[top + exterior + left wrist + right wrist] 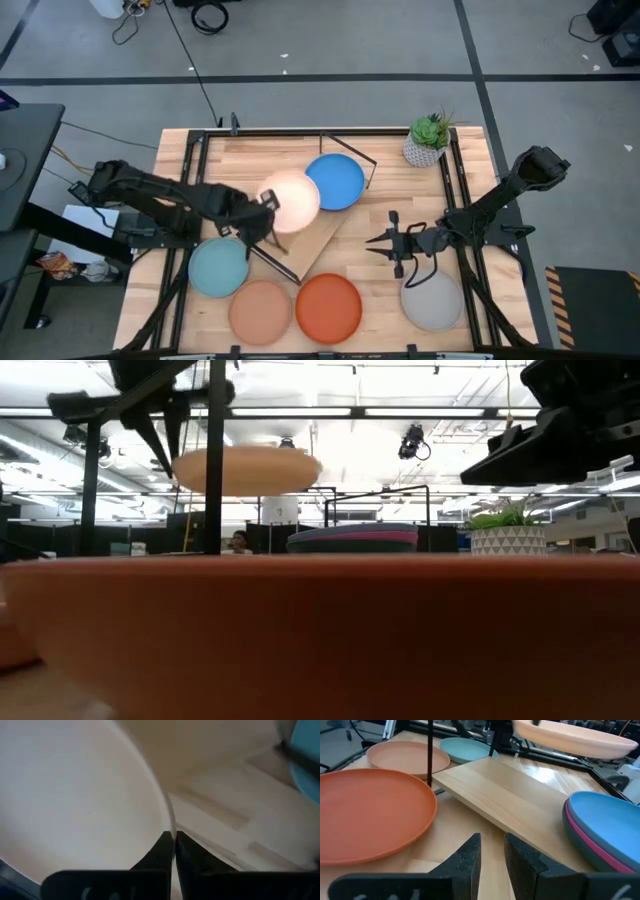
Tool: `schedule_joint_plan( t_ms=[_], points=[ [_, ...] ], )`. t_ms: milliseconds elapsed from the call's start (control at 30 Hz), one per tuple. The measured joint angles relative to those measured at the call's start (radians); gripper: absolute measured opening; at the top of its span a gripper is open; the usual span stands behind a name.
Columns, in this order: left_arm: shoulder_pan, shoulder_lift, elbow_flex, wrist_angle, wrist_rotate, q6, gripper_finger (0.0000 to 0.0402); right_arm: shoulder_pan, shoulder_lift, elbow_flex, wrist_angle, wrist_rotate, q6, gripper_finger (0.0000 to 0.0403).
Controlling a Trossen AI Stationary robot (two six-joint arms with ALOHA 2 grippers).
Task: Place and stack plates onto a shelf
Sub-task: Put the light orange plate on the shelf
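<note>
My left gripper is shut on a cream plate, which hangs in the air over the light-wood shelf. The low view shows the cream plate level and well above the table. The shelf lies slantwise on the table. On its far end rests a stack with a blue plate on top and a pink plate under it. My right gripper is open, near the shelf's right side, over the table and touching nothing. My left gripper pinches the cream plate's rim between its two fingers, at the plate's left edge. The fingers come at it steeply downward from the table's left side. The plate is lifted clear and sits level, reaching out over the shelf.
A light-blue plate, a peach plate, an orange plate and a grey plate lie along the table's near side. A potted plant stands at the far right corner. The shelf's near half is bare.
</note>
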Motion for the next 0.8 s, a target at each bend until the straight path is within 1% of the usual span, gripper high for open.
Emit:
schedule_joint_plan(
  t_ms=[133, 200, 367, 400, 533, 733, 800],
  points=[
    [-0.055, 0.000, 0.000, 0.060, 0.018, 0.072, 0.0013, -0.023, 0.000, 0.000, 0.000, -0.008, 0.023, 0.0091],
    [-0.064, 0.002, 0.000, 0.076, 0.054, 0.091, 0.0013, -0.030, 0.000, 0.000, 0.002, -0.007, 0.042, 0.0091],
    [-0.064, 0.028, 0.000, 0.052, 0.108, 0.120, 0.0013, -0.039, 0.000, 0.000, 0.020, -0.006, 0.067, 0.0091],
    [-0.063, 0.035, 0.000, 0.057, 0.105, 0.147, 0.0013, -0.041, 0.000, 0.000, 0.025, -0.006, 0.064, 0.0091],
    [-0.061, 0.053, 0.000, 0.046, 0.036, 0.291, 0.0013, -0.051, 0.000, 0.000, 0.027, -0.006, 0.051, 0.0091],
    [-0.033, 0.066, -0.024, -0.003, 0.026, 0.447, 0.0013, -0.074, 0.000, 0.000, 0.018, -0.007, 0.037, 0.0091],
    [-0.032, 0.066, -0.041, 0.009, 0.026, 0.507, 0.0013, -0.079, 0.000, -0.001, 0.011, -0.008, 0.032, 0.0091]
  ],
)
